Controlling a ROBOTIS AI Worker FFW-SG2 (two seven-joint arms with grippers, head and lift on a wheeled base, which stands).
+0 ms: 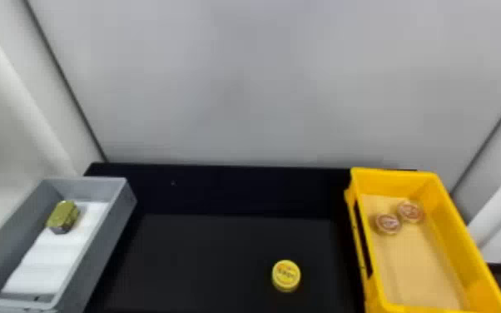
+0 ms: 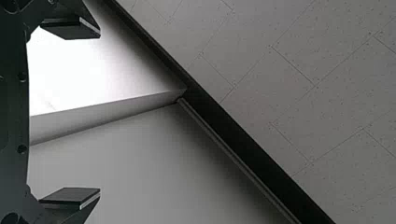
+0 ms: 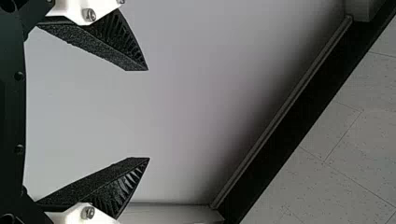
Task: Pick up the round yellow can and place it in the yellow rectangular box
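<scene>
Two empty pairs of jaws, parted wide

Spread far open at the left gripper point(image 2: 100, 112), smooth-padded; likewise at the right gripper point(image 3: 148, 114), grainy, ribbed, wedge-shaped. On the flat black surface point(image 1: 220, 254), squat round yellow can point(image 1: 286, 274). From it, at 3 o'clock, hard-walled yellow rectangular box point(image 1: 462, 239) with two reddish discs point(image 1: 388, 224); at 9, grey box point(image 1: 108, 233) with faceted olive block point(image 1: 64, 214).

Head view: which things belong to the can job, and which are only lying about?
For the job:
- round yellow can, on the black table
- yellow rectangular box, to its right

Only lying about:
- gray box, at left
- greenish block, inside it
- two round items, in the yellow box
</scene>
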